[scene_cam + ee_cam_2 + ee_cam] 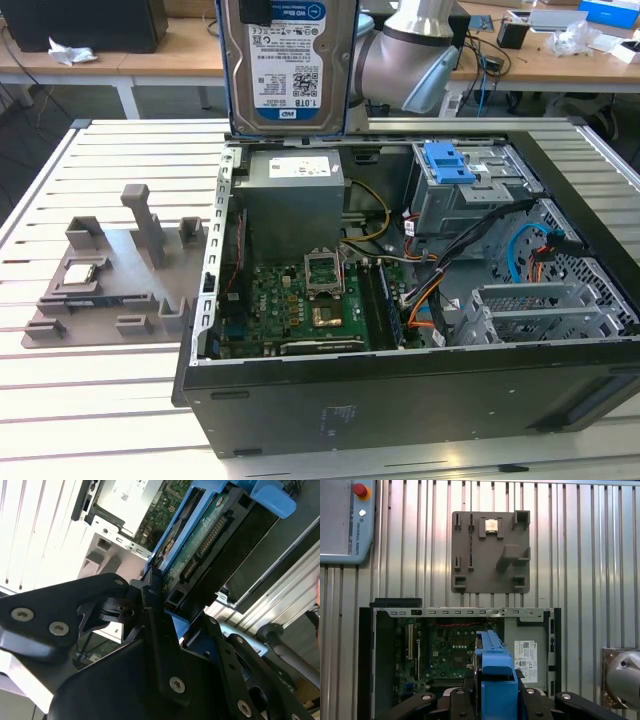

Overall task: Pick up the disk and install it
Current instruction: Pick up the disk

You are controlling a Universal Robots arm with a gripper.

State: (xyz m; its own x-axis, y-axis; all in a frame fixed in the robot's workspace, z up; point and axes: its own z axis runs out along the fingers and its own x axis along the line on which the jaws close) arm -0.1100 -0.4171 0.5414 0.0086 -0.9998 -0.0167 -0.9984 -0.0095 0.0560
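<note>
- the gripper [172, 612] is clamped on the disk [288, 62]; its black fingers [152, 630] press on the two sides of the blue carrier frame at one end.
- the disk hangs upright in the air at the top centre of the exterior view, with its white-and-blue label toward the camera. its lower edge is over the far rim of the open computer case [400, 400], above the grey power supply [295, 190].
- in the second wrist view the disk's green circuit-board side [210, 535] and connector row face the camera. in the first wrist view it shows edge-on as a blue strip [495, 680], with the motherboard [450, 650] beyond it.
- the case lies on its side with the cover off on the slatted metal counter [100, 400].
- inside the case, a grey drive cage [470, 195] topped by a blue bracket [448, 162] sits toward the exterior view's right, apart from the disk.
- a grey fixture plate [110, 270] lies on the counter beside the case at the exterior view's left, with a small square chip [82, 272] seated in it.
- the arm's silver joint [400, 60] shows behind the disk, in the upper middle of the exterior view.
</note>
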